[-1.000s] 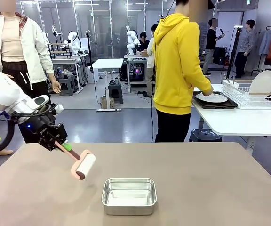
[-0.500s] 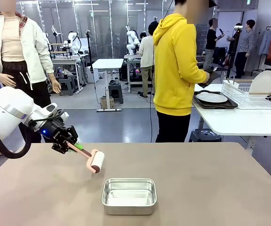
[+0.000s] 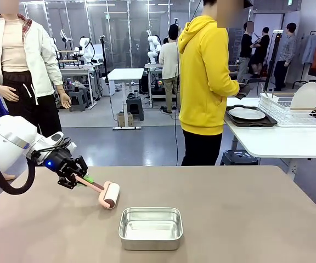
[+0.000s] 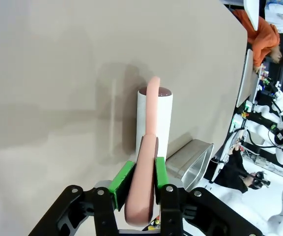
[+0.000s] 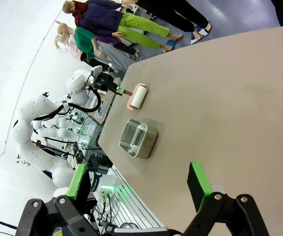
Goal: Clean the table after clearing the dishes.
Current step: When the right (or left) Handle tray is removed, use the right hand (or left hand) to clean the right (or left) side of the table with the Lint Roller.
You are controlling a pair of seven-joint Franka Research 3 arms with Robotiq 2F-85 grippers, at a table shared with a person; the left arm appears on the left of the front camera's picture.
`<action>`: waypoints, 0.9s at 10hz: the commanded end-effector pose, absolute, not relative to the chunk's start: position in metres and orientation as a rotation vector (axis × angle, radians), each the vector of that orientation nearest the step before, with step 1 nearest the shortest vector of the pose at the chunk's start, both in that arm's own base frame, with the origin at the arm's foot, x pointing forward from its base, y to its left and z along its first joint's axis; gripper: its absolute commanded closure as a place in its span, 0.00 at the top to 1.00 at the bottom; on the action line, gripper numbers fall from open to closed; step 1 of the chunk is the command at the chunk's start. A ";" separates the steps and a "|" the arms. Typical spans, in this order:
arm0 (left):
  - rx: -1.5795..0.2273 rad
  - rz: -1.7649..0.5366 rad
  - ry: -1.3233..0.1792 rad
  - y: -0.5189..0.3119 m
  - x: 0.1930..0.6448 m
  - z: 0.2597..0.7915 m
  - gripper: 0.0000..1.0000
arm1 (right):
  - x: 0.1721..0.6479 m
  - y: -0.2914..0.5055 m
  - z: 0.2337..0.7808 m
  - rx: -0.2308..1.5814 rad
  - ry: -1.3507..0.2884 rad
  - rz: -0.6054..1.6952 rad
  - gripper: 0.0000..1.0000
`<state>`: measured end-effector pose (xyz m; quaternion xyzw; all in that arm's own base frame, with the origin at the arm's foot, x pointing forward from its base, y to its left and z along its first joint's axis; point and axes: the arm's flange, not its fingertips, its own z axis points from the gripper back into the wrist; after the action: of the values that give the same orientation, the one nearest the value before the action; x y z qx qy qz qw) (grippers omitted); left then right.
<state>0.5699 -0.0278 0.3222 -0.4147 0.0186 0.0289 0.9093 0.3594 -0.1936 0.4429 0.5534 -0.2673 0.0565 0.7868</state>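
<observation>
Left end effector (image 3: pixel 80 179) clamped on the pink handle of a lint roller (image 3: pixel 111 195) — roller low over the table (image 3: pixel 246 219) at near left, axis running near-to-far, steel pan (image 3: pixel 150 227) just right. Right end effector (image 5: pixel 139 189) spread apart, well off.

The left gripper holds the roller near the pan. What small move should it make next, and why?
Probably roll the lint roller along the bare table, away from the steel pan. The left gripper is shut on the pink handle, and the white roll seems to lie at or just above the tabletop beside the pan, so a stroke toward the pan would likely bump it.
</observation>
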 end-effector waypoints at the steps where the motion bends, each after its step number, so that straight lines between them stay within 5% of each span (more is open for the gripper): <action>1: -0.879 0.032 0.022 -0.012 0.576 0.303 0.23 | 0.358 -0.193 0.443 1.187 -0.579 0.141 1.00; 9: -0.782 -0.028 -0.018 0.133 0.555 0.315 0.23 | 0.358 -0.193 0.443 1.187 -0.579 0.141 1.00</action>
<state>0.5576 0.1172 0.3216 -0.4029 -0.0186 0.0001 0.9151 0.3593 -0.1937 0.4429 0.5534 -0.2675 0.0563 0.7868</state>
